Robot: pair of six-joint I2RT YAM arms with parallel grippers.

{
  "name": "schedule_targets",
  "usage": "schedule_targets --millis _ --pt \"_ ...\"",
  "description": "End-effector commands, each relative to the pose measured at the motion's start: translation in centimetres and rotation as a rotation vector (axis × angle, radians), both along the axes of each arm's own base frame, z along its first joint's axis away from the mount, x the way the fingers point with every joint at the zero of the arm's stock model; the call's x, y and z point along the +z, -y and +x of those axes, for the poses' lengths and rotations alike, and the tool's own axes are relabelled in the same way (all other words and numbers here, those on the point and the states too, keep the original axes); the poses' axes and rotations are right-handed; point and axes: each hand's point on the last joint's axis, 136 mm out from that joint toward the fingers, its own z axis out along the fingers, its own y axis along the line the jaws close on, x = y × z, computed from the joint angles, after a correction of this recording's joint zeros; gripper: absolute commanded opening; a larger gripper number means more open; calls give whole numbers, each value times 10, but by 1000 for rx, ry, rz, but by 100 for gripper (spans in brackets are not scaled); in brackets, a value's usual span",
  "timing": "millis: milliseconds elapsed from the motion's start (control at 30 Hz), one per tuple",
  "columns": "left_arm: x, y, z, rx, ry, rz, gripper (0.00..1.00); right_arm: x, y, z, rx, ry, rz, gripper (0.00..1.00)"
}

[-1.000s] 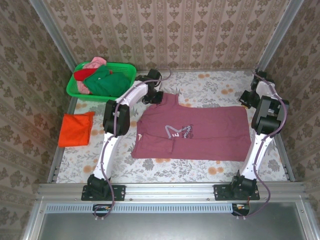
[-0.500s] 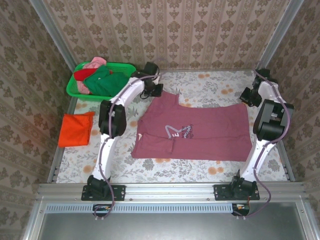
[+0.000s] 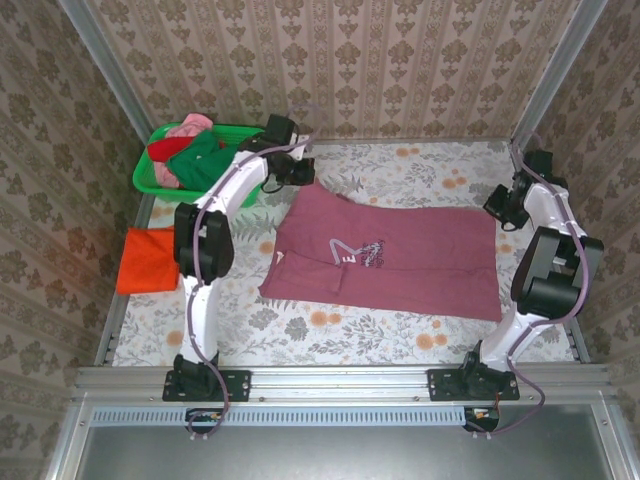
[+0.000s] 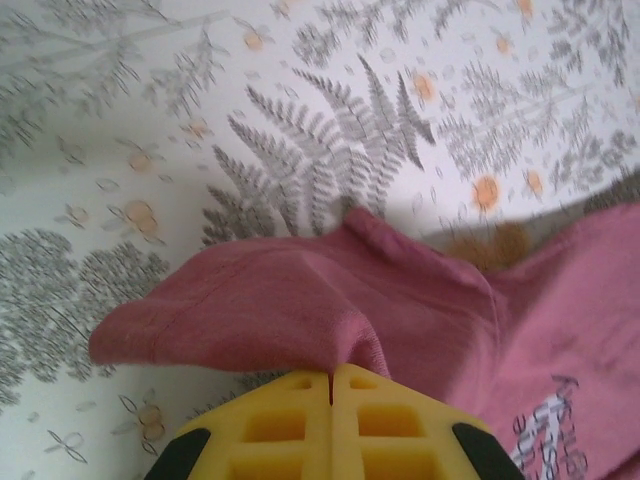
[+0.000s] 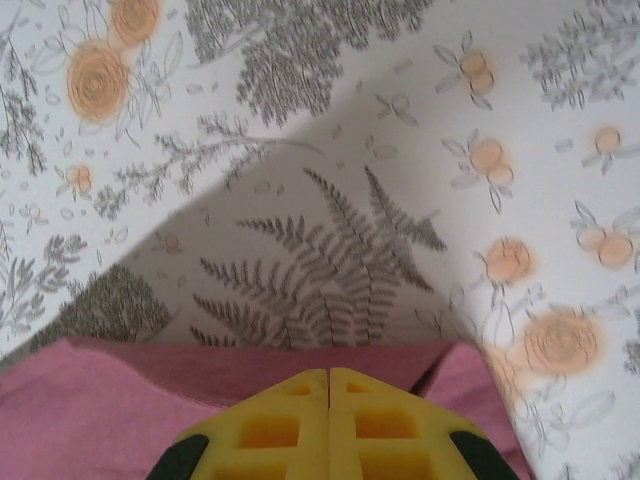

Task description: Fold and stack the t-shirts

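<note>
While the maroon t-shirt [image 3: 400,262] lies spread across the middle of the flowered desk [image 3: 420,165], the left fingers [image 4: 295,400] are clamped on its far left corner and the right fingers [image 5: 295,395] on its far right corner.

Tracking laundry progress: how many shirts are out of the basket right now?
2. The maroon shirt lies spread mid-table; the orange-red shirt lies folded at the left edge of the table. Another could be hidden under the left arm beside the green basket.

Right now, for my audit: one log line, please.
left gripper: shut on maroon cloth t-shirt, far-left corner | right gripper: shut on its far-right corner | shirt mostly flat
</note>
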Motion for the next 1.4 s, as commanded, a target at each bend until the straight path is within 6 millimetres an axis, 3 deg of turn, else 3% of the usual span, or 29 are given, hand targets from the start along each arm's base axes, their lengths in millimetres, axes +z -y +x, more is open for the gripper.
schedule_targets --millis 0,233,633,1033,1233,1367 --pt "26 10 -17 -99 51 -74 0 17 -7 -11 -4 48 18 0" --pt "23 3 -58 -170 16 -99 3 18 -17 -52 -22 35 27 0" --pt "17 -21 -109 -209 -4 -71 1 9 -24 -116 -96 -15 15 0" --pt "9 -38 -167 -198 -73 -81 0 9 -20 -154 -102 -115 -69 0" --pt "5 -46 -183 -184 -90 -79 0 3 -20 -176 -163 -136 -90 0" --pt "-1 -50 -192 -177 -105 -81 0 0 -20 -180 -216 -125 -66 0"
